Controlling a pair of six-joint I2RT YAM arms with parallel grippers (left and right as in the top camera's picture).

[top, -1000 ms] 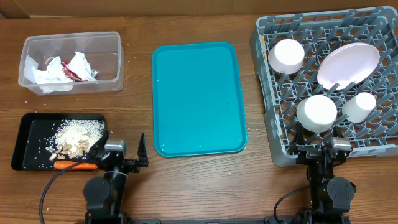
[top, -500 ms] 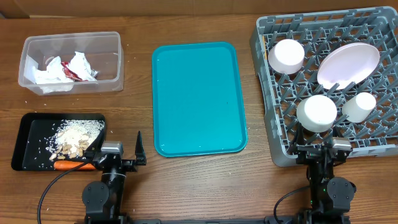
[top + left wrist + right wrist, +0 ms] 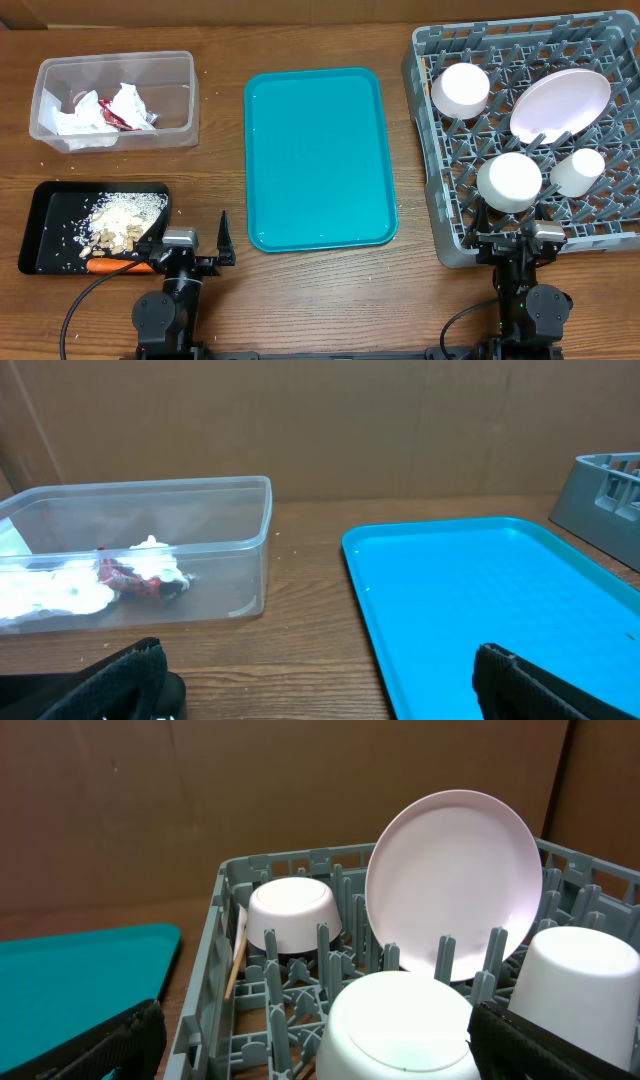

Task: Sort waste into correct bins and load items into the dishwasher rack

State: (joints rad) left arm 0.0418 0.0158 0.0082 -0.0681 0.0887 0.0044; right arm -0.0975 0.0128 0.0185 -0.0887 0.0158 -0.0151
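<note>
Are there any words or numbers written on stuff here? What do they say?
No text can be read in any view.
Red wrapper in the clear tub: any print is too small and blurred to read.
Teal tray, dishwasher rack and plate: plain, with no visible marks.

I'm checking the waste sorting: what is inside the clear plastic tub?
The clear tub holds crumpled white napkins and a red shiny wrapper lying among them. Whatever lies under the napkins is covered and cannot be seen.
</note>
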